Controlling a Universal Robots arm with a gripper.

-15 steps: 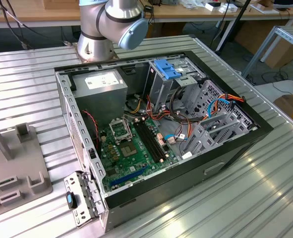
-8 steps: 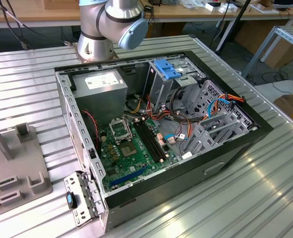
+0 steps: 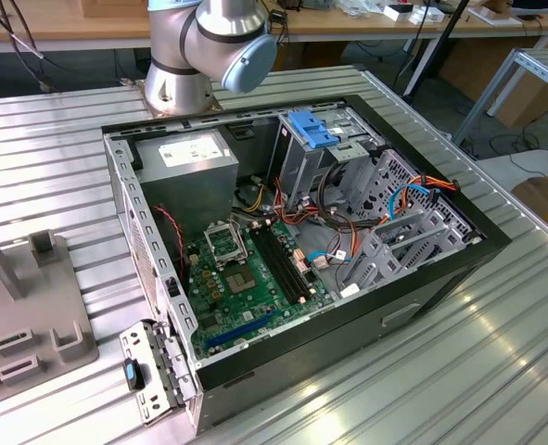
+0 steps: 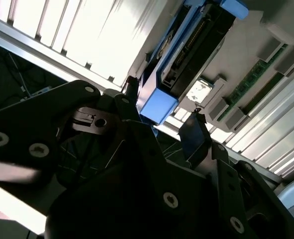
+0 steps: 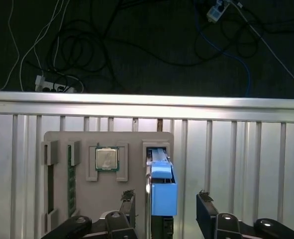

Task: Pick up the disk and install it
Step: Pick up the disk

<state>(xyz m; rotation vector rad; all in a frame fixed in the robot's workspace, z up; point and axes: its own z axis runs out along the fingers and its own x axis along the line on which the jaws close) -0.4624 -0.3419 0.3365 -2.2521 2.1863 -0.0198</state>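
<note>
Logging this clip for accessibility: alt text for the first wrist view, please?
The open tool straddles a flat metal disk with blue plastic side rails, standing on edge in a grey slotted holder on a ribbed aluminium table; a square processor chip sits in a neighbouring recess.

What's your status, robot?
Open hand lined up on the disk, not gripping. Disk on edge in grey holder tray. Processor chip in neighbouring slot, out of the way.

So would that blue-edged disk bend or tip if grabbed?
Probably stiff, not bendy: the disk looks like a hard flat box with blue plastic rails. It stands on edge in a slot of the grey holder, so a sideways push might tilt it.
</note>
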